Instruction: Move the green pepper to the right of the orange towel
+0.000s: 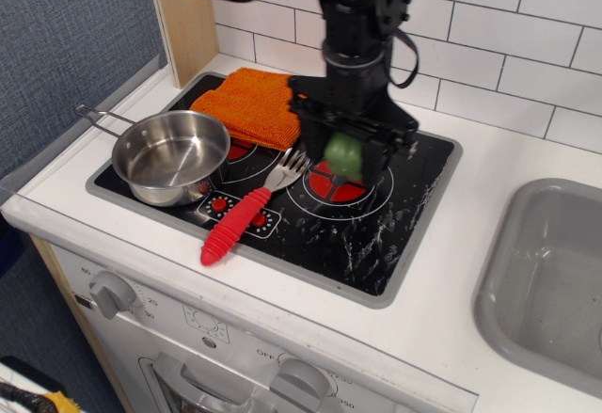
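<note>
The green pepper [345, 155] is held between the fingers of my black gripper [346, 157], lifted above the stove's right rear burner. The gripper is shut on it; only its middle shows between the fingers. The orange towel [253, 104] lies on the back left of the stovetop, just left of the gripper. The pepper hangs to the right of the towel's right edge.
A steel pan [171, 156] with a long handle sits at the front left of the black stovetop [376, 234]. A red-handled fork [243, 217] lies beside it. A grey sink [550, 281] is at the right. A tiled wall stands behind.
</note>
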`<state>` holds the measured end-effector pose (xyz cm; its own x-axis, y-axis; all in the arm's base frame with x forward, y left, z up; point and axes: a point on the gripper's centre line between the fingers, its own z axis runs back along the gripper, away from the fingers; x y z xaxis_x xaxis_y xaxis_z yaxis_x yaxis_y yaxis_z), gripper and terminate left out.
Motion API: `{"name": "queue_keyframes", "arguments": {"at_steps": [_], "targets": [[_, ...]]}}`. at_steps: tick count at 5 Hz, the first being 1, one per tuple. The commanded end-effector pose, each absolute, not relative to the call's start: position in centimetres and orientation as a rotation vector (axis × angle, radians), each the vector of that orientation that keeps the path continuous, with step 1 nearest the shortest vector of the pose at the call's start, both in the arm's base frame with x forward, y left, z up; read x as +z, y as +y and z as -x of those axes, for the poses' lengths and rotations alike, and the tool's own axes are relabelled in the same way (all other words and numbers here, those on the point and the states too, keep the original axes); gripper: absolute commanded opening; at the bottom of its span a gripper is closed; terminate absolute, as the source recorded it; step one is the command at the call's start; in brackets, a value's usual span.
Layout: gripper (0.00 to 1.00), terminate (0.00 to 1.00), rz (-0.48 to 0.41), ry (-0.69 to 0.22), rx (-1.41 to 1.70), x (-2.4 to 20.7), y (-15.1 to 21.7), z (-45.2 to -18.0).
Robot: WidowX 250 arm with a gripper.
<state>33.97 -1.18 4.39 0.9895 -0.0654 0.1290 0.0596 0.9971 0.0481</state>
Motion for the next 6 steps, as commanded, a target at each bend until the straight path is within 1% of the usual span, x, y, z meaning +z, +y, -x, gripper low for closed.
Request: {"name": "queue_keyframes", "arguments": {"at_steps": [1, 2, 3, 4, 5, 6], "targets": [[0.0, 0.0, 0.001, -0.111, -0.08, 2.6, -2.0, -39.3], [0.0, 0.0, 0.023, -0.087, -0.099, 2.0, -2.4, -39.3], [1.0, 0.0, 0.058, -0.11, -0.081, 3.7, -2.0, -38.7], [1.0, 0.0, 0.079, -0.142, -0.086, 5.9, -1.6, -39.1], [1.0, 0.0, 0.073, -0.159, -0.112, 8.0, -2.0, -39.8], [1.0, 0.0, 0.057, -0.17, -0.135, 9.2, -1.9, -39.1]]}}
